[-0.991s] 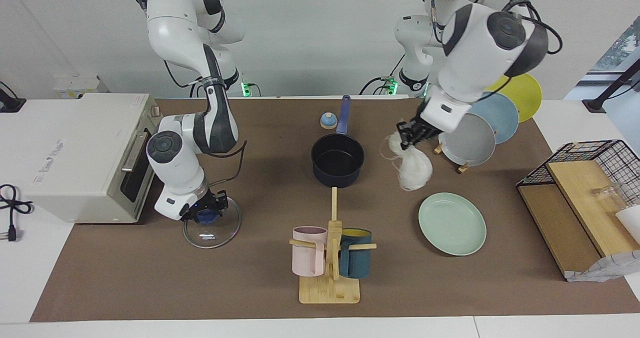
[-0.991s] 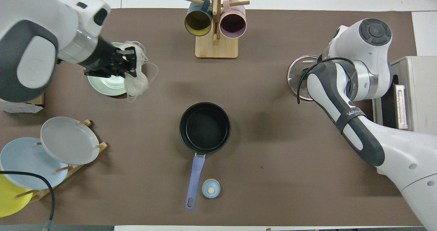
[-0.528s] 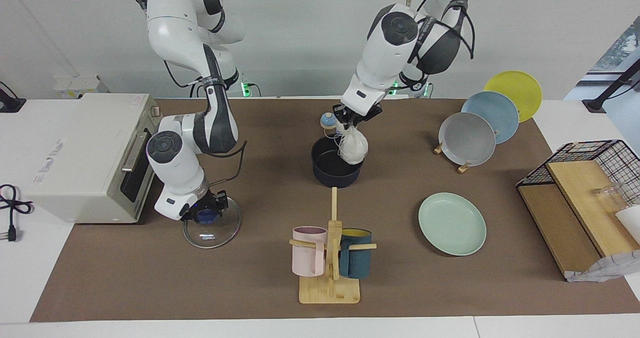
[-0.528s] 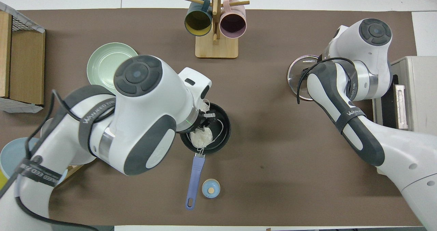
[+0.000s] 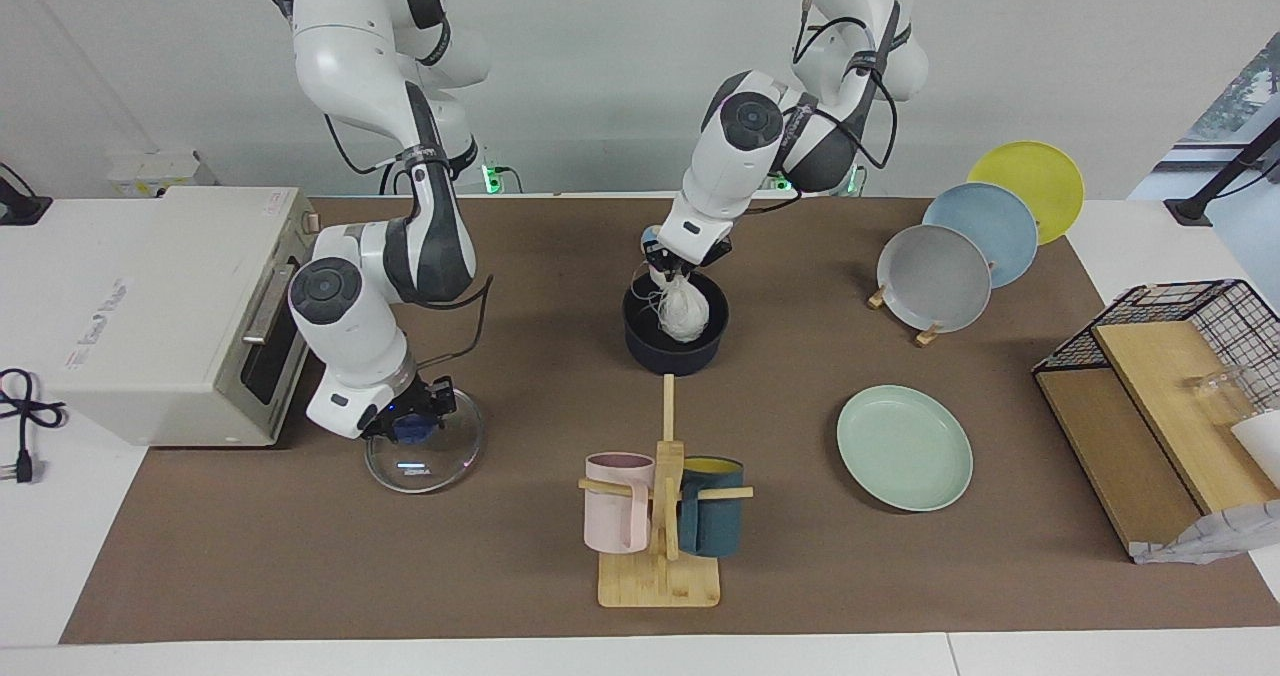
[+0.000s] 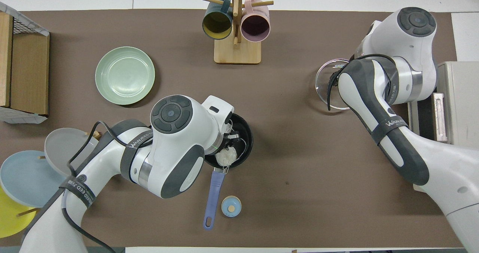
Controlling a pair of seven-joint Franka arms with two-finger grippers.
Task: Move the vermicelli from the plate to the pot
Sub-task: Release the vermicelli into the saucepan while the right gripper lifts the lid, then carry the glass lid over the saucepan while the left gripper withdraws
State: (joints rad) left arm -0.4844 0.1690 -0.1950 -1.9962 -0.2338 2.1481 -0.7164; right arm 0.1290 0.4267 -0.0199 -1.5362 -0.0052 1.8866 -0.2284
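Observation:
The whitish vermicelli (image 5: 683,308) hangs from my left gripper (image 5: 668,266), which is shut on it, and its lower end reaches down inside the dark navy pot (image 5: 650,348). From above, the vermicelli (image 6: 226,156) shows within the pot's rim (image 6: 247,135), and the left arm covers part of the pot. The mint-green plate (image 5: 905,446) lies bare toward the left arm's end of the table, farther from the robots than the pot. My right gripper (image 5: 410,424) is shut on the blue knob of the glass lid (image 5: 445,464) in front of the oven.
A wooden mug tree (image 5: 660,556) with a pink and a teal mug stands farther from the robots than the pot. Near the left arm is a rack of grey, blue and yellow plates (image 5: 935,276). A wire basket (image 5: 1230,306) and wooden boards lie at that end. A toaster oven (image 5: 170,306) is at the right arm's end.
My left gripper has carried the vermicelli from beside the plate to the pot and lowered it in. The right gripper has shifted a little with the lid.

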